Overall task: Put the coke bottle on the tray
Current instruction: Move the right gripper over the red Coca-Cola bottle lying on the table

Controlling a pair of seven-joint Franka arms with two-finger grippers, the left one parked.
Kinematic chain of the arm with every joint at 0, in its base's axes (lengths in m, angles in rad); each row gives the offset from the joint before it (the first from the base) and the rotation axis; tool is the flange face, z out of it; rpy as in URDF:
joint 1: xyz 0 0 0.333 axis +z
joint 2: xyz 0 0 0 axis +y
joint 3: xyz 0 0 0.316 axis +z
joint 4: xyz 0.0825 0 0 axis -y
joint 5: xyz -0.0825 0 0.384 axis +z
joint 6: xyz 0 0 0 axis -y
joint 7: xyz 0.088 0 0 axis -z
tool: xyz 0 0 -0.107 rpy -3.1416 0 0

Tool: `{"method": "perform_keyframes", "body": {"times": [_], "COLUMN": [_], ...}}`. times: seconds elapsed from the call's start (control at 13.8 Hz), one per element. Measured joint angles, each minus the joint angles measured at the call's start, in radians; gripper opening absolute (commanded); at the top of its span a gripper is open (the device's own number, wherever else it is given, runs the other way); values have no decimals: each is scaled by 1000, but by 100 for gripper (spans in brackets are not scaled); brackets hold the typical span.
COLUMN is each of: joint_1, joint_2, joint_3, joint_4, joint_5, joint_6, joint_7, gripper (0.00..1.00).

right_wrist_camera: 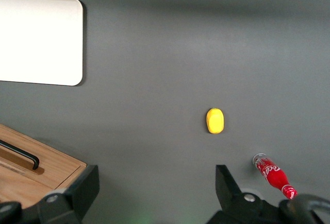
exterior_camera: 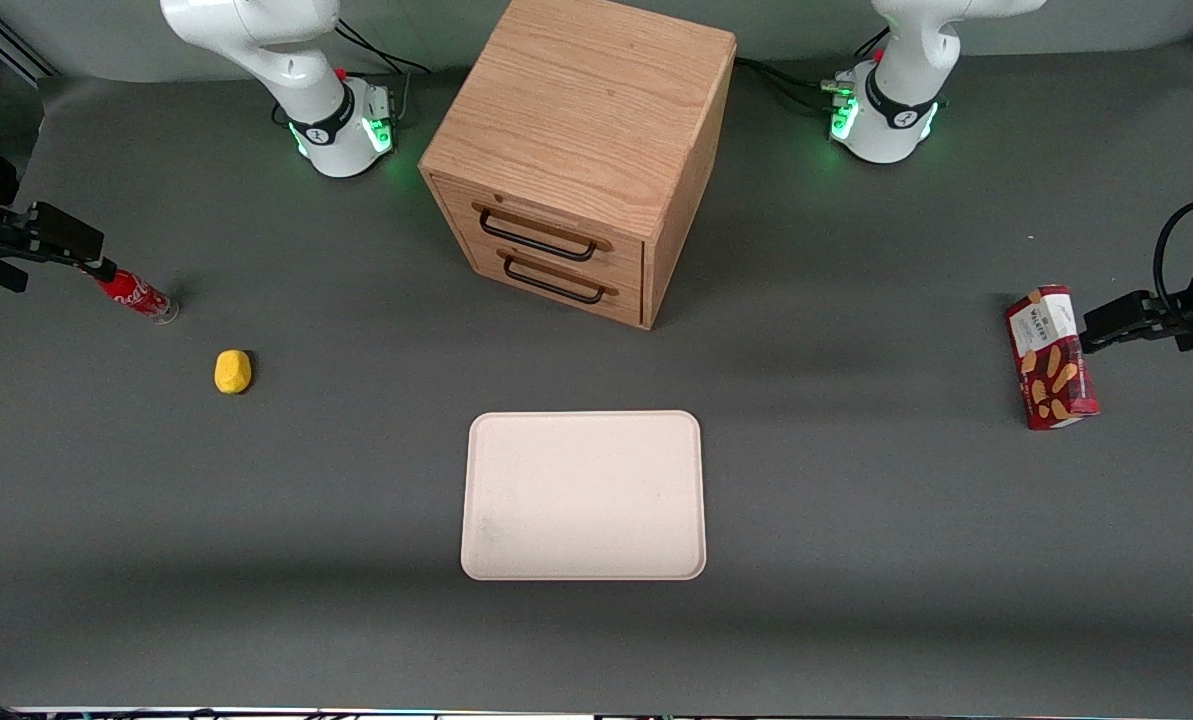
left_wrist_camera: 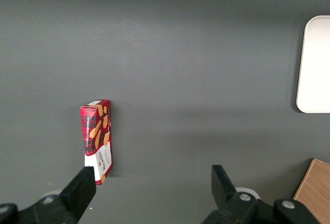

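We logged the gripper [right_wrist_camera: 154,193], fingers apart, near the slim glossy coke bottle [exterior_camera: 136,295], well away from the smooth flat tray [exterior_camera: 583,495].

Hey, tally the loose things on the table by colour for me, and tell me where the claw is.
Red: 2, coke bottle, snack box
Yellow: 1, lump
Cream: 1, tray
Wood: 1, drawer box
Total: 5
Claw: open, above the table beside the coke bottle.
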Motion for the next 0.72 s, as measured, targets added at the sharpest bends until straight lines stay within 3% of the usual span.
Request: {"method": "perform_keyframes", "body": {"times": [0.29,0.72], "joint_1": [-7,-22], "joint_2": [-10,-80], "joint_3": [-22,-248], "joint_4": [-4,-79], "joint_5": [-39,-48], "joint_6": [-65,-69], "joint_7": [-14,-338], "gripper": [100,100]}}
